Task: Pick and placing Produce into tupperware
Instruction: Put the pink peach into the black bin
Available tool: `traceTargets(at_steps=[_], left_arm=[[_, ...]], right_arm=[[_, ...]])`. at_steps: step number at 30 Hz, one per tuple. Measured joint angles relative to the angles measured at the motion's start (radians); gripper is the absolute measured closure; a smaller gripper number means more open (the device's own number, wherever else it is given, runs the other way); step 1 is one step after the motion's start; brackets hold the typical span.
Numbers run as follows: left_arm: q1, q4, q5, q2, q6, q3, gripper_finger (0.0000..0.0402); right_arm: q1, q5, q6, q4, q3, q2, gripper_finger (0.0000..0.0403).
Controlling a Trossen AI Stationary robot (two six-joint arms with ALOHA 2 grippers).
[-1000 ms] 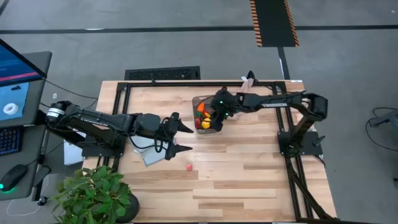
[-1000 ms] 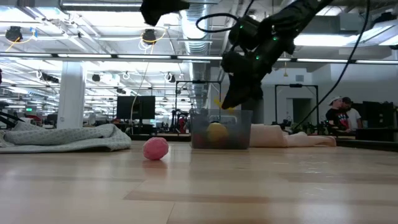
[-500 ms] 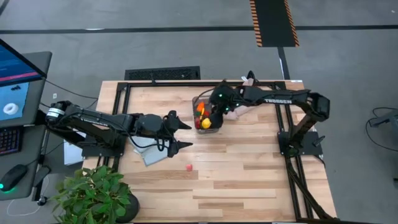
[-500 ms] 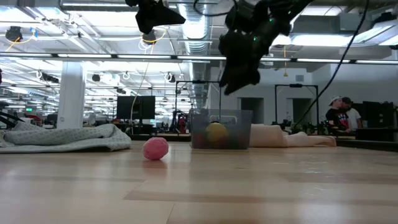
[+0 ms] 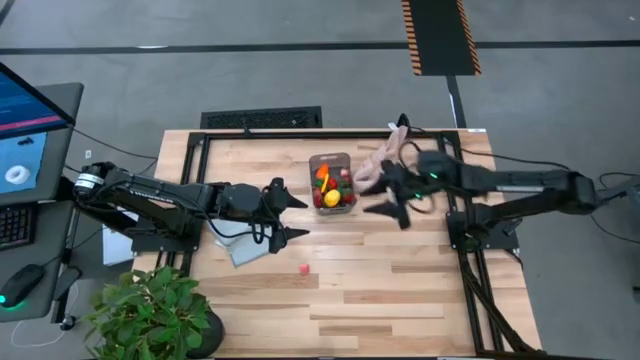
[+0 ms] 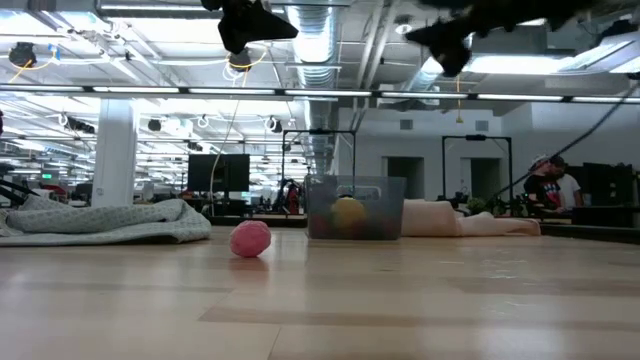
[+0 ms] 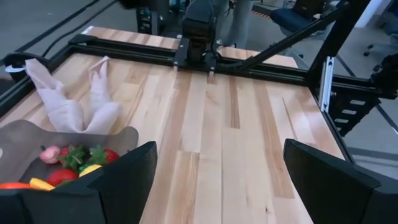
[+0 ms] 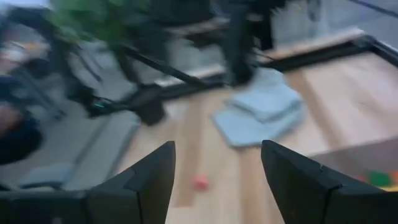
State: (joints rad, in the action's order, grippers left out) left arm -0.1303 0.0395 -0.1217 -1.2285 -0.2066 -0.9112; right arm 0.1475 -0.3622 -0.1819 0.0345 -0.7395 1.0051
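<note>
Pale striped wood table (image 5: 400, 270). Clear grey tub (image 5: 331, 160) holding red, orange, yellow and green produce (image 5: 330, 190); a pink berry (image 5: 303, 268) at its 7 o'clock. Grey-blue cloth (image 5: 243, 250), beige limp thing (image 5: 380, 160), black arms.

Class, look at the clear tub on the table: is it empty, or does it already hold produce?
It holds produce. The tupperware shows red, orange, yellow and green pieces inside from above; one pink piece lies outside on the table.

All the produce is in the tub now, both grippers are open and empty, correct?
Not all: one pink piece lies on the table, apart from the tub, as the high view shows. The rest holds: left gripper and right gripper are open and empty.
</note>
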Motion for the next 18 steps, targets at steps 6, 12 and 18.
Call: traceTargets(at_steps=[6,12,18], left_arm=[[0.0,0.011,-0.014,0.0,-0.039,0.0,0.0062],[0.0,0.163,-0.015,0.0,0.0,0.0,0.0062],[-0.005,0.241,-0.008,-0.08,0.01,0.0,0.0062]], right_arm=[[-0.159,0.019,-0.074,-0.206,0.233,-0.211,0.0143],[-0.355,0.16,-0.036,-0.311,0.379,-0.296,0.0142],[-0.508,0.322,-0.032,-0.361,0.449,-0.291,0.0142]])
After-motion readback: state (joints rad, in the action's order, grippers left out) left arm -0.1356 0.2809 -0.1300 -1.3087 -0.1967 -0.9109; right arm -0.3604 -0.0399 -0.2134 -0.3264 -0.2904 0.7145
